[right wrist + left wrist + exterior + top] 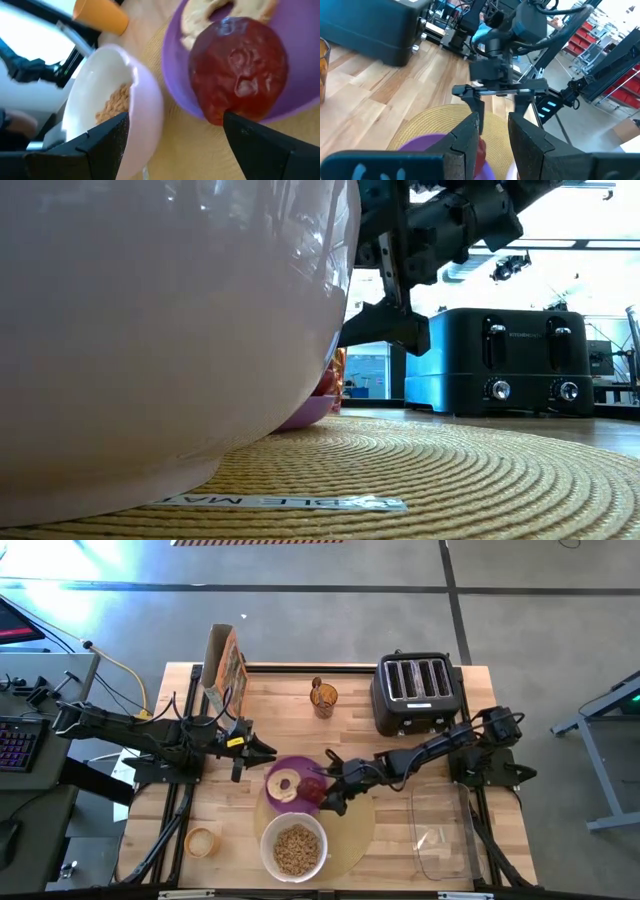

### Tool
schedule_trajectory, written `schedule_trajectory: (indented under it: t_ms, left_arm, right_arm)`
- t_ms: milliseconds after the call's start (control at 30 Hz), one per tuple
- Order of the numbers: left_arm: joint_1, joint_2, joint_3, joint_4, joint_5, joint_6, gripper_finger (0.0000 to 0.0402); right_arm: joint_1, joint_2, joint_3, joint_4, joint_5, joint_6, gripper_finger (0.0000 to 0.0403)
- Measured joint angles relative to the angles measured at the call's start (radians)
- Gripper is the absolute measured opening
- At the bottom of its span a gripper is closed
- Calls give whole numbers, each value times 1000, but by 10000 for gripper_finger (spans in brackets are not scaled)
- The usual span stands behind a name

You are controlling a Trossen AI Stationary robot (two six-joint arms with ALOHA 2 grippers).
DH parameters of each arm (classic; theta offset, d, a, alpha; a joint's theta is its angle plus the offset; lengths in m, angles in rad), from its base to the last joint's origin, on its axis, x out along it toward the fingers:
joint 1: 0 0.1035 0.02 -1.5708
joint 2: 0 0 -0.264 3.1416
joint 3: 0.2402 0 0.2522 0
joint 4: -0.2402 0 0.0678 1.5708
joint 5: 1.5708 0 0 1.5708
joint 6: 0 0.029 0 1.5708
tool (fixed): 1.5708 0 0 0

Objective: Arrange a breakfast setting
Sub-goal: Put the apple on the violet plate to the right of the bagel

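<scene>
Black toaster — behind tan mat.

Mat sat at table front-centre. Plate on mat's rear-left edge held bagel and apple. Bowl with cereal sat on mat's front. Toaster stood rear-right.

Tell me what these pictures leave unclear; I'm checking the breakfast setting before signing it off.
- Spoon: only its handle shows, sticking up out of the amber glass in the high view.
- Low view: the white bowl fills the near frame and hides most of the purple plate and the apple.
- High view: the right gripper covers part of the apple.
- Right wrist view: the bagel is cut off by the edge.
</scene>
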Motion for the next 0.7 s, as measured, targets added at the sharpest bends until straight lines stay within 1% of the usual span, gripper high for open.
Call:
schedule_trajectory:
  t_ms: [200, 433, 700]
  left_arm:
    - [0, 0, 0, 0, 0, 7, 95]
    - [0, 0, 0, 0, 0, 8, 95]
    - [0, 0, 0, 0, 0, 22, 95]
  right_arm:
    - [-29, 0, 0, 0, 53, 7, 317]
    - [-56, 0, 0, 4, 62, 7, 317]
    - [-61, 0, 0, 29, 76, 10, 317]
